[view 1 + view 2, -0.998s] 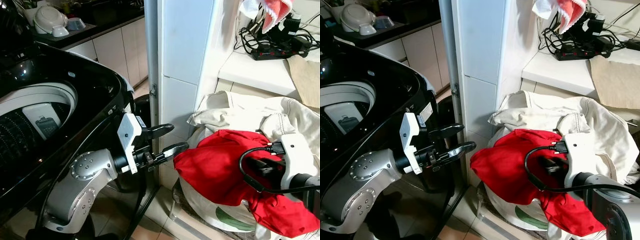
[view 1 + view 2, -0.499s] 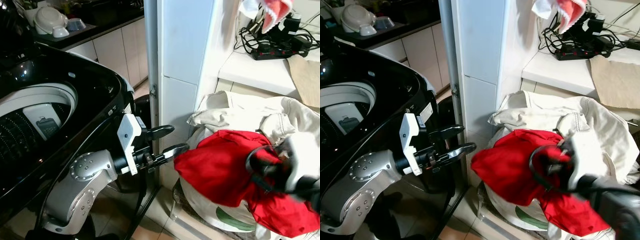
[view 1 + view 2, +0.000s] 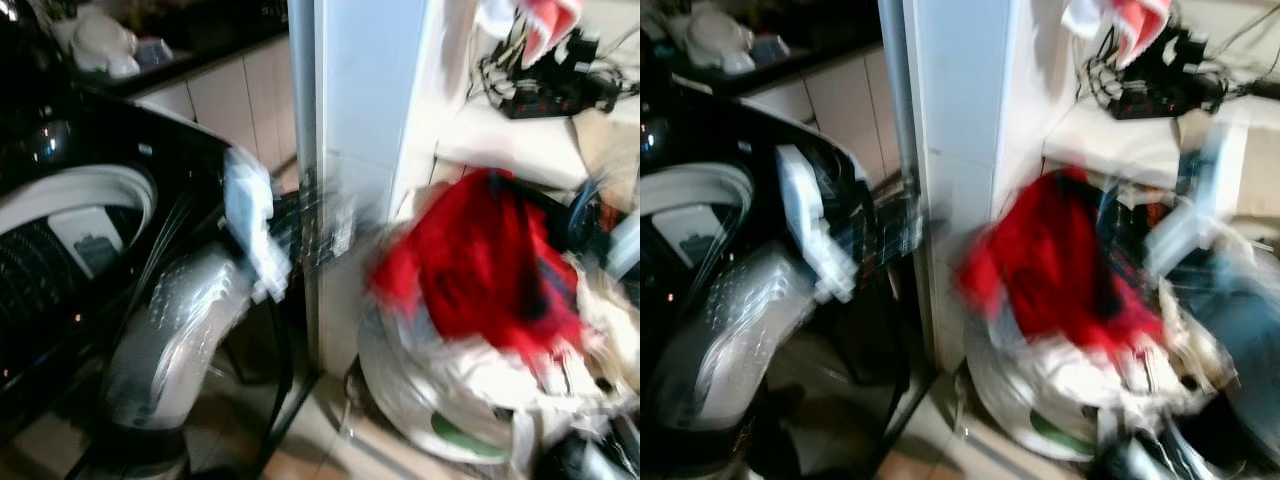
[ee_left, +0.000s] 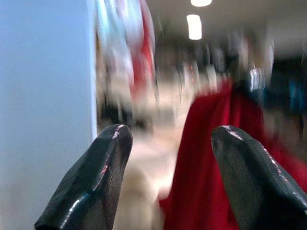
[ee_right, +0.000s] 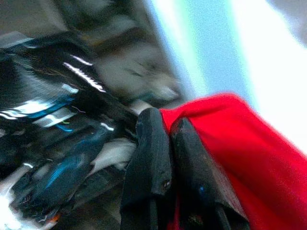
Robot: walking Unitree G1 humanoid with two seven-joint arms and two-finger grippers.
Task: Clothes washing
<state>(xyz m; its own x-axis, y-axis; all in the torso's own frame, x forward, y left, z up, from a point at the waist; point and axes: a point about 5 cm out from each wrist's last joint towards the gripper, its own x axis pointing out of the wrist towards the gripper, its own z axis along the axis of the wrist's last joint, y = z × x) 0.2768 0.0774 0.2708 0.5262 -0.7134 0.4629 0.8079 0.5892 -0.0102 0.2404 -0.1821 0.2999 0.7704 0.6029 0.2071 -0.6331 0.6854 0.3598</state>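
While both head views are smearing with blur, the right gripper is pinching the red garment between closed fingers, the cloth hanging above the laundry basket at four o'clock; the left gripper is spread wide, the garment just beyond at three o'clock

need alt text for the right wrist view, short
Two black fingers of the right gripper pressed together on the edge of a red garment, which fills the space beside and beyond them. The background is motion-blurred: dark shiny shapes on one side, a bright pale surface on the other.
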